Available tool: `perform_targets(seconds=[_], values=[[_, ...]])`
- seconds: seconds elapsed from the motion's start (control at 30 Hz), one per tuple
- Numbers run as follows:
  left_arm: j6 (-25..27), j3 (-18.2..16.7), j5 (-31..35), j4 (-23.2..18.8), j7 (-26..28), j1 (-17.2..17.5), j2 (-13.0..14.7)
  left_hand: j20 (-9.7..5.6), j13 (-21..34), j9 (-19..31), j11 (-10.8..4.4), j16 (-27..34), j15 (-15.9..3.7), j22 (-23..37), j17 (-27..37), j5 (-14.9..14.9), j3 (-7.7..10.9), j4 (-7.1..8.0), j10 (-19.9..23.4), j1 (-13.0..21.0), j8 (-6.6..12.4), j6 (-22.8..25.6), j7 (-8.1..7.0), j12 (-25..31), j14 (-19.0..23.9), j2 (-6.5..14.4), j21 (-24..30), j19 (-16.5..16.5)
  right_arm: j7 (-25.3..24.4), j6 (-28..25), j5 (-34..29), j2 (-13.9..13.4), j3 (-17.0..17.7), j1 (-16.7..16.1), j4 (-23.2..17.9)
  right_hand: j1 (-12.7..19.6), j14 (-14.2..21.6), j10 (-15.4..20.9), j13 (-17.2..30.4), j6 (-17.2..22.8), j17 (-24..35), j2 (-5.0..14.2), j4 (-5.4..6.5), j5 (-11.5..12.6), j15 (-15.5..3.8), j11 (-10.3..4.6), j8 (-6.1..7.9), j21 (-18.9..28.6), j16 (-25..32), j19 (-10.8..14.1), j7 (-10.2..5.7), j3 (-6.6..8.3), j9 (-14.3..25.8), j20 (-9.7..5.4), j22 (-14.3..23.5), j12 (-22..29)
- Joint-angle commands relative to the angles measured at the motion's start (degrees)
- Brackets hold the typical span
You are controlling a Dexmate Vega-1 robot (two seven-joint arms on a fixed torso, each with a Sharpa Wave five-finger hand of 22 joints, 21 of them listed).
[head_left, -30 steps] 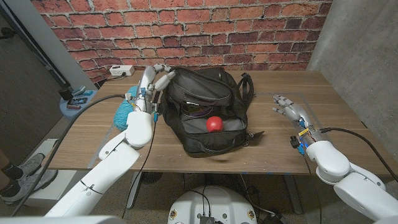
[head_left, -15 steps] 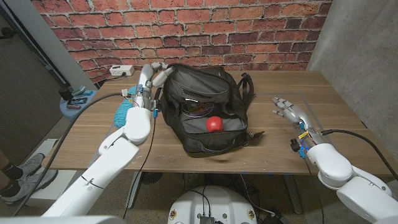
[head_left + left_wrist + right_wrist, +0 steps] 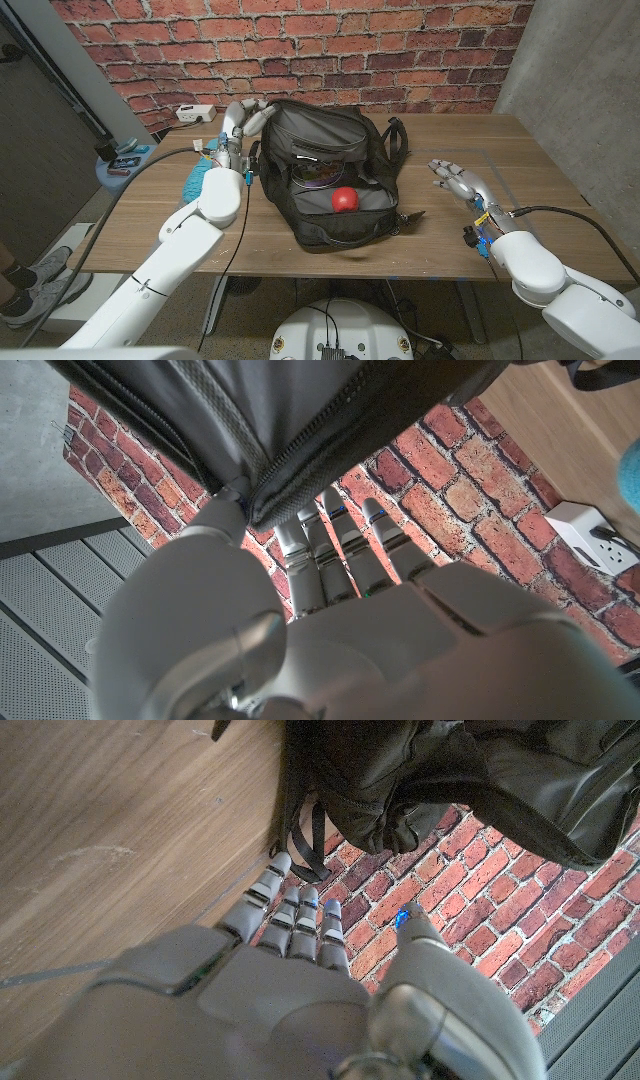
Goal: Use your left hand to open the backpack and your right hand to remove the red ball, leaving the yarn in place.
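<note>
Both hands raised: left hand (image 3: 243, 118) grips backpack (image 3: 330, 170).

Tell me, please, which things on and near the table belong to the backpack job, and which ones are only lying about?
Belong to the job:
black backpack, open
red ball inside it
left hand at the backpack's upper edge
right hand, empty, beside the backpack
teal yarn on the table beside the backpack

Lying about:
white power strip
small blue stand with bits on it

Black backpack (image 3: 335, 175) lies unzipped mid-table; red ball (image 3: 345, 199) inside; teal yarn (image 3: 198, 176) at its nine o'clock.
</note>
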Motion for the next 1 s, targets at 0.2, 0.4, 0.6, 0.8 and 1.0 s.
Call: perform_targets(seconds=[0.2,0.4,0.6,0.8,1.0], values=[[-0.2,0.08,-4.51,1.3,-0.13,-1.72,-0.05,0.09,0.38,0.03,0.37,-0.08,0.2,0.26,0.33,0.62,-0.12,0.11,0.27,1.19,0.55,-0.27,-0.11,0.35,0.19,1.77,0.06,-0.4,-0.24,-8.17,-4.47,-0.64,0.61,-3.44,-8.1,1.55,1.03,1.5,0.07,1.07,-0.15,0.07,-0.91,-0.15,-0.38,-0.41,0.62,0.25,0.26,0.5,-0.09,0.41,0.23,-0.21,0.1,0.67],[-0.19,0.93,-5.3,2.07,-0.42,-3.12,0.01,0.18,0.47,0.08,0.37,-0.15,0.25,0.27,0.43,0.79,-0.07,0.09,0.24,1.26,0.63,-0.49,-0.06,0.36,0.14,1.88,0.09,-0.45,-0.18,-9.93,-5.33,-0.09,0.66,-4.03,-9.75,2.74,1.84,2.63,0.13,2.11,-0.32,-0.14,-1.84,-0.23,-0.6,-0.65,0.91,0.3,0.42,0.78,-0.35,0.73,0.22,-0.23,0.09,1.01],[-0.25,1.56,-6.12,2.83,-0.82,-4.31,0.17,0.22,0.55,0.11,0.4,-0.17,0.16,0.28,0.48,0.92,-0.13,0.09,0.23,1.18,0.76,-0.51,0.0,0.37,0.24,1.78,0.12,-0.46,-0.02,-12.04,-5.98,0.23,0.55,-4.31,-11.54,3.16,2.03,2.81,0.15,2.28,-0.37,-0.23,-2.14,-0.26,-0.61,-0.6,0.92,0.31,0.44,0.9,-0.4,0.82,0.22,-0.25,0.08,1.03],[-0.61,1.97,-7.07,3.69,-1.0,-5.14,0.12,0.23,0.6,0.08,0.4,-0.24,0.35,0.28,0.56,1.02,-0.11,0.08,0.25,1.22,0.81,-0.59,-0.01,0.39,0.11,1.86,0.15,-0.47,-0.4,-15.82,-7.23,-0.06,-0.56,-3.76,-13.86,4.48,3.36,3.88,0.13,3.58,-0.5,-0.67,-2.97,-0.37,-0.27,0.02,1.24,0.51,0.76,1.69,0.21,1.04,0.18,0.1,0.07,1.26],[-0.98,2.36,-7.88,4.55,-1.07,-5.75,0.04,0.28,0.66,-0.03,0.48,-0.28,0.28,0.29,0.63,1.18,-0.13,0.08,0.17,1.2,0.9,-0.53,0.11,0.36,0.16,1.85,0.18,-0.48,-1.03,-21.07,-9.22,-1.51,-2.97,-2.08,-16.92,5.1,3.8,4.19,0.1,3.74,-0.56,-0.97,-3.29,-0.42,-0.43,-0.05,1.19,0.61,0.83,2.11,0.32,1.1,0.15,0.17,0.07,1.28]])
